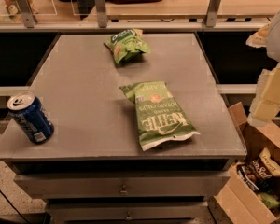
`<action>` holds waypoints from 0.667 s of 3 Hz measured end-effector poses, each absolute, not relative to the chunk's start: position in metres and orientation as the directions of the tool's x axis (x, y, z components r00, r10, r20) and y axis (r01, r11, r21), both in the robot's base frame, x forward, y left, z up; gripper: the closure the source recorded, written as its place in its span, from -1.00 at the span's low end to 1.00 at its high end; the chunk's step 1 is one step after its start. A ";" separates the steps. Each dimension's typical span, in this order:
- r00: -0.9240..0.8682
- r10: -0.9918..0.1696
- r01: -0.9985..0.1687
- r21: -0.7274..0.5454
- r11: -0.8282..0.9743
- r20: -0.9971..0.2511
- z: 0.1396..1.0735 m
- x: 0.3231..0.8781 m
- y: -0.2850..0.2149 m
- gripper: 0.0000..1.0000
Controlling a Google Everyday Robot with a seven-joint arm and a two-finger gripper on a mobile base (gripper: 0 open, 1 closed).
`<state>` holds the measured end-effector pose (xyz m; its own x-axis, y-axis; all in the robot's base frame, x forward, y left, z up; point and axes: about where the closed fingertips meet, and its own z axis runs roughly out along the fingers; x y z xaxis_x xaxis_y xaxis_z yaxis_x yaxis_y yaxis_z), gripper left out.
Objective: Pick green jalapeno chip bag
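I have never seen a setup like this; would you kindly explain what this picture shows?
One camera looks down on a grey table with drawers. The pale blocky shape at the right edge is the robot's arm with its gripper, beside the table, touching nothing on it. On the table lie the green jalapeno chip bag in the middle, a smaller green snack bag farther back, and a blue can near the left edge. A cardboard box of snacks sits lower right.

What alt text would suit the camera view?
A long green jalapeno chip bag lies flat on the table, untouched; the gripper hangs beyond its right edge. A smaller green bag sits farther back, a blue can at left.
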<state>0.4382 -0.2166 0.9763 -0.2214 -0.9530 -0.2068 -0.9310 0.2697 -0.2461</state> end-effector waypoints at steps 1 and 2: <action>-0.223 -0.951 -0.929 -0.250 0.273 -0.212 0.977 0.438 -0.216 -1.00; -0.261 -0.931 -0.923 -0.217 0.318 -0.255 0.965 0.434 -0.211 -1.00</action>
<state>0.4345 -0.2107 0.9653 -0.2608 -0.9311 -0.2550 -0.9230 0.3179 -0.2166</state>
